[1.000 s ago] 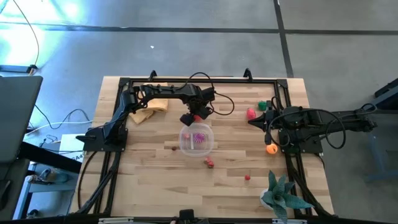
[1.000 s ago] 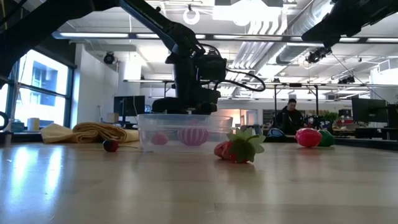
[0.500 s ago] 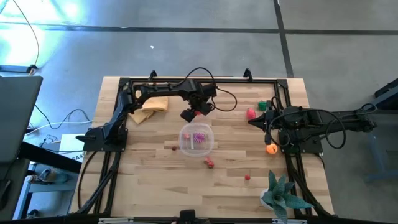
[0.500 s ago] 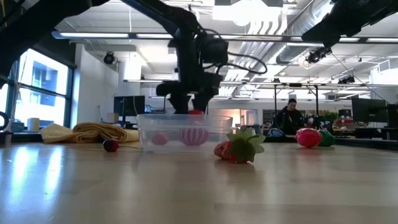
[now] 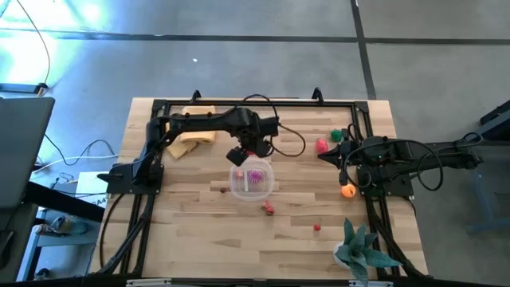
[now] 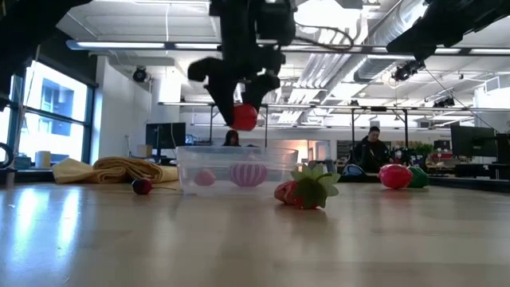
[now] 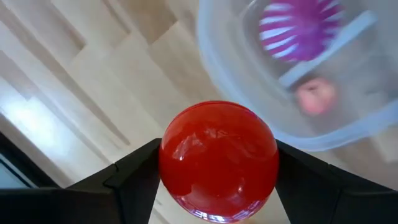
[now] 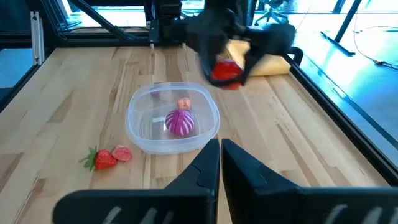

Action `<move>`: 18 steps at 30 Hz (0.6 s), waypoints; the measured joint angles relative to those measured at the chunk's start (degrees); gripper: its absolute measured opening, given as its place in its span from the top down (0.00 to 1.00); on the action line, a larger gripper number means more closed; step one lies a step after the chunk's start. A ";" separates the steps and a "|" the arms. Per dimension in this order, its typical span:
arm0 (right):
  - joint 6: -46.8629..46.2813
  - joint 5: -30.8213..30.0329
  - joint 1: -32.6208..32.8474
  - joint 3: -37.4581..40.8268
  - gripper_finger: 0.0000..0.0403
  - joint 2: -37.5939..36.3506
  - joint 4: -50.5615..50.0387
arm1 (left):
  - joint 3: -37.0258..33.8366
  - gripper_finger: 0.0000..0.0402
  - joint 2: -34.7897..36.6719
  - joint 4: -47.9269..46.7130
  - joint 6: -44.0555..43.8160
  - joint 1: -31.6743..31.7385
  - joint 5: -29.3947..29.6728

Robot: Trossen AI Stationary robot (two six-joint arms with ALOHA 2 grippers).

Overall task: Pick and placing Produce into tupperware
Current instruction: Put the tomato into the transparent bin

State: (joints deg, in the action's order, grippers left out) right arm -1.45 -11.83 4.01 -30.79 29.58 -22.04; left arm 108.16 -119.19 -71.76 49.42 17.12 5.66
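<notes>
Wooden slats form the table (image 5: 199, 231), with an open-plan office and a seated person (image 6: 371, 151) visible beyond it in the low view. Compared with a second ago, the left gripper (image 6: 241, 102) has risen from behind the tupperware (image 5: 252, 178) to above its far rim. Its fingers (image 7: 134, 180) clamp a glossy red round fruit (image 7: 217, 160). The tub, near the table centre, contains a purple striped piece (image 5: 255, 175) and a pink piece (image 8: 183, 104). A strawberry (image 6: 307, 190) lies beside it toward the near edge. The right gripper (image 8: 220, 163) is closed and empty at the right edge.
</notes>
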 joint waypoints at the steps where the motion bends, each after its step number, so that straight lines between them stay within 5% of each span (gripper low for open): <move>1: 0.00 0.00 0.00 0.00 0.98 0.02 0.00 | 0.00 0.33 0.27 -0.51 -0.79 -0.75 0.20; 18: 0.00 0.02 0.02 0.00 0.98 0.01 0.00 | -9.54 0.32 0.84 2.43 -13.40 -9.77 -0.35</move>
State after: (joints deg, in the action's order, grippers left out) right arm -1.45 -11.81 4.03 -30.79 29.59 -22.04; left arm 98.62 -118.35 -69.33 36.03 7.35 5.31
